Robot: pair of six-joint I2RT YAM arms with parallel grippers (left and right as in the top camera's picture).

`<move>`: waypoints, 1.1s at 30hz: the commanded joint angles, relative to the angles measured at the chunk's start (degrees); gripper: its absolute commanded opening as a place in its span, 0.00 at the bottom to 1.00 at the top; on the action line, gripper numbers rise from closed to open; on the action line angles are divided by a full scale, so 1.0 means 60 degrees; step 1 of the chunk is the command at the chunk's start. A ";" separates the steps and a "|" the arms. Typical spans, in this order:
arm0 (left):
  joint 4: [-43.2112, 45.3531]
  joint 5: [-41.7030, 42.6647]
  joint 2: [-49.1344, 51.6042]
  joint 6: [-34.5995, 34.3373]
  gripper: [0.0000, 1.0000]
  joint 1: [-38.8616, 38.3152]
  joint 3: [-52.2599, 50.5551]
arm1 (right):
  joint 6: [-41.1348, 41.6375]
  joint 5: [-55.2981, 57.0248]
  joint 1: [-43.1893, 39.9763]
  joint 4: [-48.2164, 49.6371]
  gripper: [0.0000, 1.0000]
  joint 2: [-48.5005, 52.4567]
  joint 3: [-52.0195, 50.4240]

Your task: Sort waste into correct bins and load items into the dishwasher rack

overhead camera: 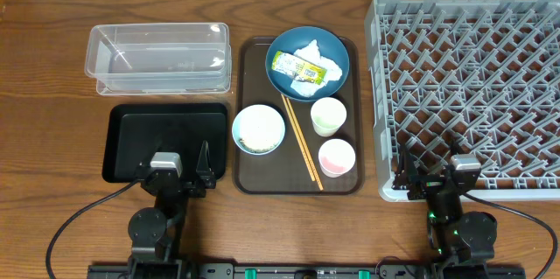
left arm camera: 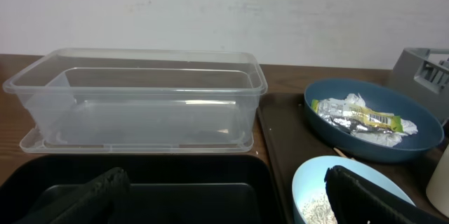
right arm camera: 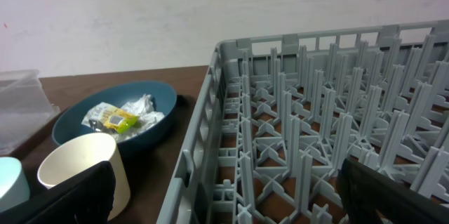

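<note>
Both wide open, empty: left end effector [left arm camera: 226,203] over black tray [overhead camera: 131,137], right end effector [right arm camera: 231,199] by rack [overhead camera: 380,95], brown tray [overhead camera: 271,174] btwn

We look down on a dark brown wooden tabletop [overhead camera: 52,78], its grain running across the frame in long wavy bands. Behind its far edge, in the low wrist views, we find a plain white wall [left arm camera: 224,6], matte and faintly scuffed, with a small red speck near the upper left. Light falls soft and even, leaving only faint shadows on the wood.
</note>
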 commanded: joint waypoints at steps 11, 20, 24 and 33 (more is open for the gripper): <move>-0.0390 0.0076 -0.0004 0.0193 0.92 0.0066 -0.0113 | -0.0004 0.0036 0.0029 -0.0029 0.99 -0.0015 -0.0011; -0.0390 0.0080 -0.0004 0.0153 0.92 0.0062 -0.0113 | -0.0007 0.0175 0.0029 0.0084 0.99 -0.0015 -0.0011; -0.0393 0.0069 -0.0004 0.0022 0.92 0.0066 -0.0113 | 0.0004 0.0178 0.0029 0.0135 0.99 -0.0015 -0.0011; -0.0758 0.0076 0.0124 -0.0710 0.92 0.0066 0.0200 | 0.0102 0.0186 0.0022 -0.0193 0.99 -0.0011 0.0066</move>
